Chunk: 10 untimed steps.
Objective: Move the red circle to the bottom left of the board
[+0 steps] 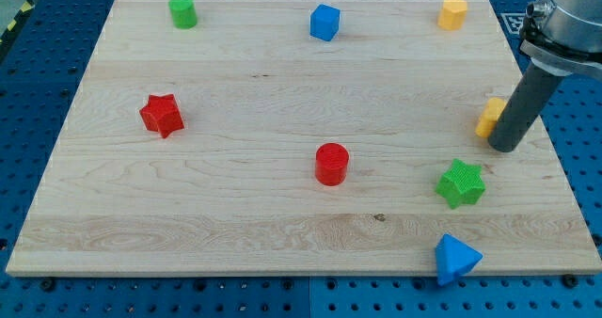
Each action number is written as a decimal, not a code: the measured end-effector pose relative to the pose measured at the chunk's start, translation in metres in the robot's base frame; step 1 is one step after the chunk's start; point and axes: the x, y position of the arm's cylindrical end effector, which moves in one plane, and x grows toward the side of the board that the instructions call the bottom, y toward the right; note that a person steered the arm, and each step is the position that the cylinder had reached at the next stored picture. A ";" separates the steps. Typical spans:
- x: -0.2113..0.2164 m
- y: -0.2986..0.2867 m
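Pushing well means first bringing my tip [503,149], now at three o'clock beside the yellow block [490,117], to the red circle's [331,163] two o'clock side near centre, then driving toward eight o'clock; no fingers exist here.

Wooden board [235,214] with coloured blocks

You have only one view. It looks down at a slant on the whole board [282,214] from its bottom edge.
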 end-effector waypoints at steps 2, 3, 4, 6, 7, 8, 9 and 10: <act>-0.016 -0.001; -0.017 -0.038; -0.020 -0.102; -0.020 -0.297; -0.006 -0.355; 0.030 -0.383; 0.024 -0.417; -0.010 -0.424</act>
